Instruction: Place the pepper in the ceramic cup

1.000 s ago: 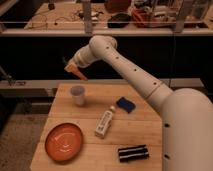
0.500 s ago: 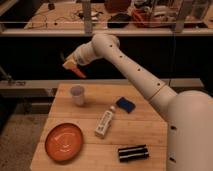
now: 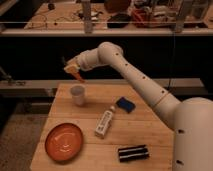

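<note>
The white ceramic cup [image 3: 77,95] stands upright near the far left of the wooden table [image 3: 145,127]. My gripper [image 3: 73,69] hangs in the air above the cup, a little to its left, and is shut on the slim orange pepper [image 3: 78,75]. The pepper points down and to the right, with its tip a short way above the cup's rim.
A large round orange plate [image 3: 64,142] lies at the front left. A white tube-shaped bottle [image 3: 105,123] lies in the middle. A blue sponge [image 3: 126,104] is behind it, and a black striped object [image 3: 132,153] lies near the front edge. A cluttered bench stands behind.
My gripper with the pepper has moved a little left and up, and now sits over the cup.
</note>
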